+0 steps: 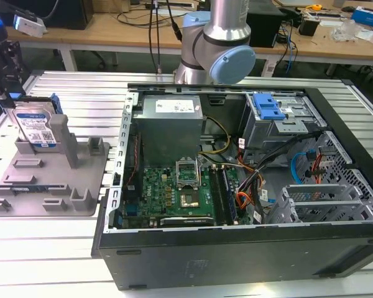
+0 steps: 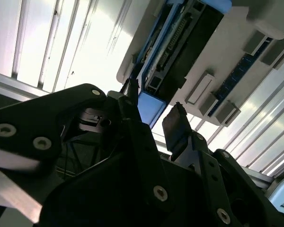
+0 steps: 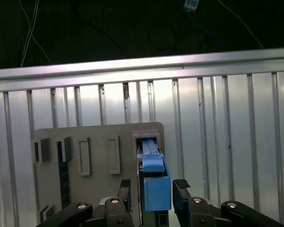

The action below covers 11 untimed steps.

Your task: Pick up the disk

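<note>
My gripper point(image 3: 153, 183), fingers spread, hangs straight above the disk point(image 3: 151, 163) standing on edge in the tray point(image 3: 99, 142), straddling its thin top edge.

Exterior view evenly bright; second wrist view: strong glare off table point(image 2: 80, 52), gripper point(image 2: 152, 103) backlit, dark.

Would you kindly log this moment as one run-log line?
phase: pre-grasp | claw: open, straddling disk | disk: upright in grey tray

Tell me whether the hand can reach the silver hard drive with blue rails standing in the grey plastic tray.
Likely yes: the open hand sits right above the silver hard drive, fingers either side of its blue rail, nothing between.
</note>
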Each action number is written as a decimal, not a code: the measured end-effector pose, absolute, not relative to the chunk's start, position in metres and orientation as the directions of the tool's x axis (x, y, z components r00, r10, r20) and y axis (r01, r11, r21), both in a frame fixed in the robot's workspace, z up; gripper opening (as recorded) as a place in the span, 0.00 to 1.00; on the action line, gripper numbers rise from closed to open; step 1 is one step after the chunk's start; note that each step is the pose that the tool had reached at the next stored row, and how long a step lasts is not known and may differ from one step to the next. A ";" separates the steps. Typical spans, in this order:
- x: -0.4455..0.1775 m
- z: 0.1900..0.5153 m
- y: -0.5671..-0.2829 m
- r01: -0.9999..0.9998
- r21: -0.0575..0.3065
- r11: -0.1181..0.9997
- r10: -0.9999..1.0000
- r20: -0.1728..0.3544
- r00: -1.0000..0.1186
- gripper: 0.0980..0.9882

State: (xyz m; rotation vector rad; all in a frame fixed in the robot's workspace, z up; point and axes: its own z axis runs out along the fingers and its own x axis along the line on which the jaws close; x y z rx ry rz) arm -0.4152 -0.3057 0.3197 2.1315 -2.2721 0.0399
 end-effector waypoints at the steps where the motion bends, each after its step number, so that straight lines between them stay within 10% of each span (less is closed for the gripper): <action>1: -0.415 0.319 -0.306 -0.998 -0.001 0.062 -0.997 0.036 -0.062 0.43; 11: -0.415 0.310 -0.306 -0.999 -0.001 0.040 -0.999 0.036 -0.040 0.43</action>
